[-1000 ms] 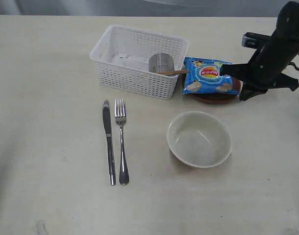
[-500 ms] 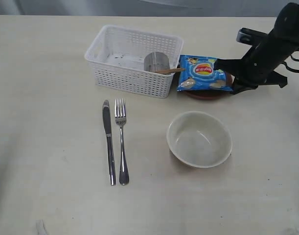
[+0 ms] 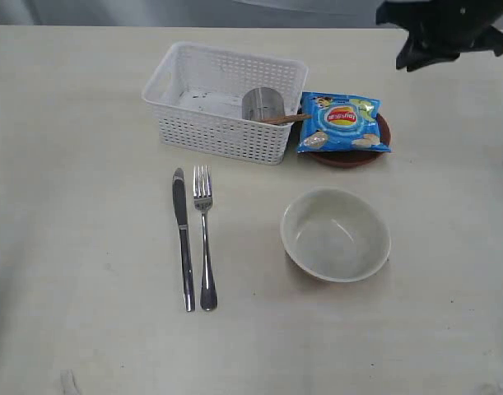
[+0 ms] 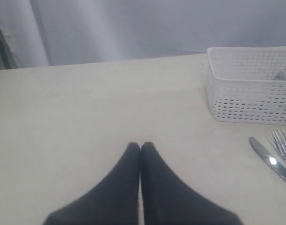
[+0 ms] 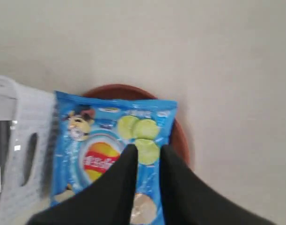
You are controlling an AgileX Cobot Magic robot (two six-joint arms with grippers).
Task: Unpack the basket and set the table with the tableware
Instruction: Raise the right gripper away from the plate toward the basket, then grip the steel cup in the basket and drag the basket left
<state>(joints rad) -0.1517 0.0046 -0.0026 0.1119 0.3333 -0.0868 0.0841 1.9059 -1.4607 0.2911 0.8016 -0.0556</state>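
The white basket (image 3: 222, 99) stands at the back of the table (image 3: 86, 247) and holds the steel cup (image 3: 266, 104) with a brown handle (image 3: 289, 120) sticking out. The knife (image 3: 183, 239) and fork (image 3: 205, 239) lie side by side in front of it. To their right is the cream bowl (image 3: 335, 234). The brown plate (image 3: 350, 158) touches the basket's right end with a blue chip bag (image 3: 343, 123) on it. My right arm (image 3: 449, 29) hangs high at the back right. The right gripper (image 5: 149, 149) is open above the bag (image 5: 110, 150), holding nothing. My left gripper (image 4: 140, 146) is shut and empty over bare table.
In the left wrist view the basket (image 4: 248, 89) is off to one side, with the knife (image 4: 269, 161) and fork (image 4: 283, 145) beyond the shut fingers. The table's far edge runs behind the basket.
The right gripper slid the plate and bag left against the basket, nudging the basket left. It has since let go, parted its jaws and risen up and back.
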